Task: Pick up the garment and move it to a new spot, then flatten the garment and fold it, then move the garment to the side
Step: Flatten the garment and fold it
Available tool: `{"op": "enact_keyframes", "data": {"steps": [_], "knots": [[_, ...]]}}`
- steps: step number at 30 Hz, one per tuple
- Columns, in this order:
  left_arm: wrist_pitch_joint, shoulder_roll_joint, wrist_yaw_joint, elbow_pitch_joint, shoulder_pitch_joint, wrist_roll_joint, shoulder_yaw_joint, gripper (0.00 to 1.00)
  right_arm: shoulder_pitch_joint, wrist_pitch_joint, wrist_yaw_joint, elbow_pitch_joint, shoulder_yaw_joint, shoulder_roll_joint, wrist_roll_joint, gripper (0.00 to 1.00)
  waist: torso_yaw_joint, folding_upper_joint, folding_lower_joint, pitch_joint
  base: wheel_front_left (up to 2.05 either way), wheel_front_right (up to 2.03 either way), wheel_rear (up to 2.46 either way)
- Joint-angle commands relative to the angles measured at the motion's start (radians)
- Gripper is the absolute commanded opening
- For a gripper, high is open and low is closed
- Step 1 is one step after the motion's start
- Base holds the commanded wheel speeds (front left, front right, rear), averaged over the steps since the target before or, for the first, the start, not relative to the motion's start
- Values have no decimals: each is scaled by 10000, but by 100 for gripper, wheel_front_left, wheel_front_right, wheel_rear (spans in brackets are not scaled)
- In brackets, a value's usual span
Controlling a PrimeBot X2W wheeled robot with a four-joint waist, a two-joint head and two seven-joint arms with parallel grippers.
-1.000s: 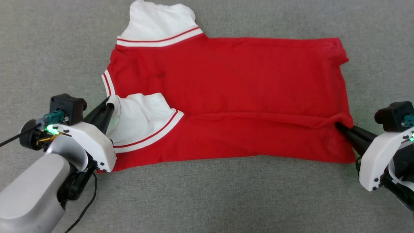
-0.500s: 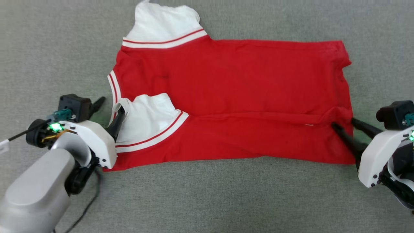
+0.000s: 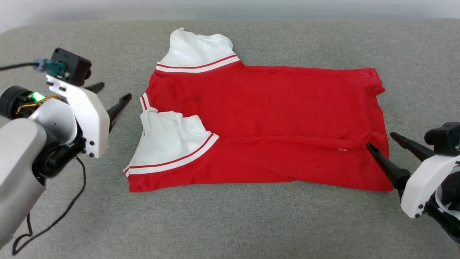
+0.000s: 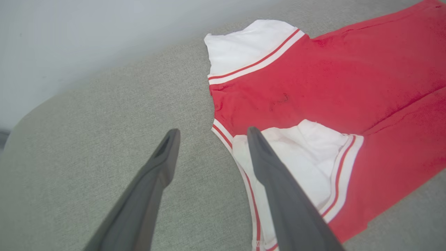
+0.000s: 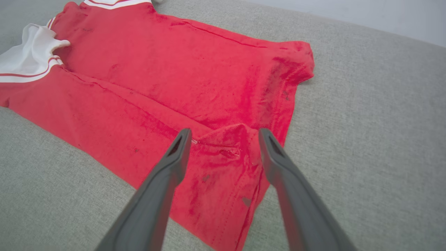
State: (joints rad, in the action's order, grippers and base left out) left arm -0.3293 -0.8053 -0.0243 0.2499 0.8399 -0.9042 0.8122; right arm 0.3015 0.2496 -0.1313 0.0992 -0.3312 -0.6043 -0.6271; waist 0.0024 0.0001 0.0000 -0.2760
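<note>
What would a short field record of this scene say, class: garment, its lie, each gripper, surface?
garment: red T-shirt, white sleeves
lie: spread flat, near long edge folded over, near sleeve on top
left gripper: open, empty, beside the neck end
right gripper: open, empty, astride the hem-end fold
surface: grey fabric

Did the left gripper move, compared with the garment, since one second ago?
Yes. The left gripper has released the folded white sleeve of the garment and drawn back to its left, open.
</note>
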Motion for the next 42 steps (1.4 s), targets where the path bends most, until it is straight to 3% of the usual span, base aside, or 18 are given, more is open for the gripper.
{"op": "enact_keyframes", "data": {"steps": [1, 2, 8, 13, 24, 25, 26, 27, 33, 39, 42], "knots": [[-892, -76, -94, -158, 147, -455, 96, 100, -126, 83, 12, -116, 79, 88, 76, 100, -11, -1, 0, -8, 0, 0, 0], [-892, -76, -94, -158, 147, -455, 96, 100, -126, 83, 12, -116, 79, 88, 76, 100, -11, -1, 0, -8, 0, 0, 0], [-3647, -319, -165, -517, 304, -1434, 622, 100, -69, 451, 12, -300, -108, 168, 53, 100, -153, -1, 0, -112, 0, 0, 0], [-5029, -425, -145, -524, 85, -1578, 1243, 100, 145, 722, 12, -305, -297, 177, -59, 100, -299, -1, 0, -259, 0, 0, 0], [-5636, -62, -386, 465, -594, -1431, 2170, 100, 900, 913, 10, -133, -599, 184, -321, 100, -555, -1, 0, -644, 0, 0, 0], [-5617, -9, -421, 565, -603, -1450, 2207, 89, 1025, 925, 10, -121, -622, 155, -352, 100, -564, -1, 0, -646, 0, 0, 0], [-5565, 51, -446, 649, -594, -1488, 2195, 23, 1167, 964, 10, -117, -659, 102, -367, 100, -570, -1, 0, -642, 0, 0, 0], [-5540, 96, -484, 705, -564, -1512, 2180, 0, 1324, 1030, 10, -115, -704, 24, -370, 100, -574, -1, 0, -626, 0, 0, 0], [-5357, 25, -754, 525, -51, -1365, 2088, 0, 2409, 1970, 10, -413, -1111, -938, -662, 100, -490, -1, 0, -439, 0, 0, 0], [-5310, -182, -896, -223, 536, -1222, 1973, 0, 3422, 4533, 12, -833, -2118, -2424, -1582, 100, -308, -1, 0, -335, 0, 0, 0], [-5368, -231, -923, -563, 676, -1235, 1966, 0, 3848, 5714, 12, -794, -2518, -2814, -1989, 100, -220, -1, 0, -361, 0, 0, 0]]}}
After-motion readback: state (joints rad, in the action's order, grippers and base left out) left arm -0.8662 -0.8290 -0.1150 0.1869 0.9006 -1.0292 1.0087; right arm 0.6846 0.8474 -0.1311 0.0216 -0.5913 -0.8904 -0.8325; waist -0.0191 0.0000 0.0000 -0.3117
